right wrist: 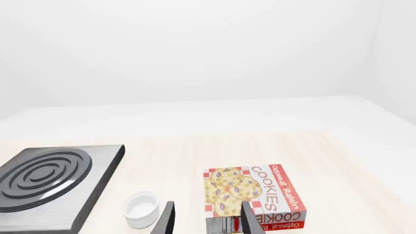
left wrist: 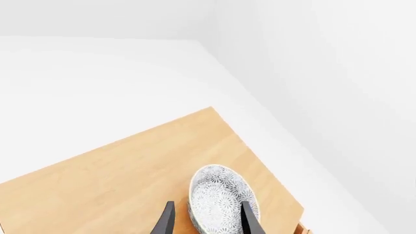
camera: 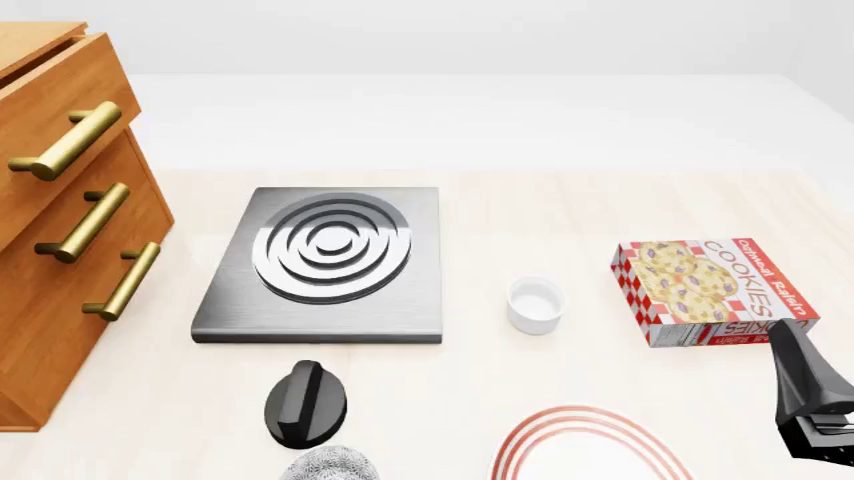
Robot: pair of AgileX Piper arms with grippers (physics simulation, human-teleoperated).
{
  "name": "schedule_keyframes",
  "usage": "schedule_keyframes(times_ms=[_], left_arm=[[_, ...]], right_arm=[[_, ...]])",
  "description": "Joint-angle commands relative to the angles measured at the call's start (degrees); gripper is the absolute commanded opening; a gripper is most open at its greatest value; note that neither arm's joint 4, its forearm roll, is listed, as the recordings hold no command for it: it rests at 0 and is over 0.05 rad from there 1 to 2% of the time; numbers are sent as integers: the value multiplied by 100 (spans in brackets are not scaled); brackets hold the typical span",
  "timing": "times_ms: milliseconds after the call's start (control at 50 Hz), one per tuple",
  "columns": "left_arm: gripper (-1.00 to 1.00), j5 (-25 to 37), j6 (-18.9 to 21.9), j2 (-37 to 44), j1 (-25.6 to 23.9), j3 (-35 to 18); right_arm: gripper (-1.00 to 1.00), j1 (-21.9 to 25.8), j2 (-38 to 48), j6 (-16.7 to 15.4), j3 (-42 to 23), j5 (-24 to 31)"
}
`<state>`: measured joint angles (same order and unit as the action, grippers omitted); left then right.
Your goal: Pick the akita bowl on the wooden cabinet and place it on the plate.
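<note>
Speckled akita bowl (left wrist: pixel 221 197) is sitting on the wooden cabinet (left wrist: pixel 123 170), its rim between our left gripper (left wrist: pixel 208 222)'s parted fingers. Right gripper (right wrist: pixel 206 219), fingers apart, is facing "Oatmeal Raisin COOKIES" box (right wrist: pixel 256 195). Plate (camera: pixel 587 450) near.

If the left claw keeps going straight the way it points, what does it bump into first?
Most likely the speckled bowl on the wooden cabinet. In the left wrist view the left gripper is open, one finger over the bowl, the other beside it. How far off the bowl is, I can't tell.
</note>
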<state>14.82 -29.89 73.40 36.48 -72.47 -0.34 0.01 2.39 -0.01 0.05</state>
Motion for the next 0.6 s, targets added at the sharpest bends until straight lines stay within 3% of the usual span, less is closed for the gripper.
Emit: schedule_keyframes(times_ms=[20, 600], left_arm=[[100, -15, -35, 84, -16, 0], [100, -307, 3, 403, -209, 209]], right_arm=[[100, 0, 0, 0, 0, 0], [100, 1, 0, -1, 0, 0]])
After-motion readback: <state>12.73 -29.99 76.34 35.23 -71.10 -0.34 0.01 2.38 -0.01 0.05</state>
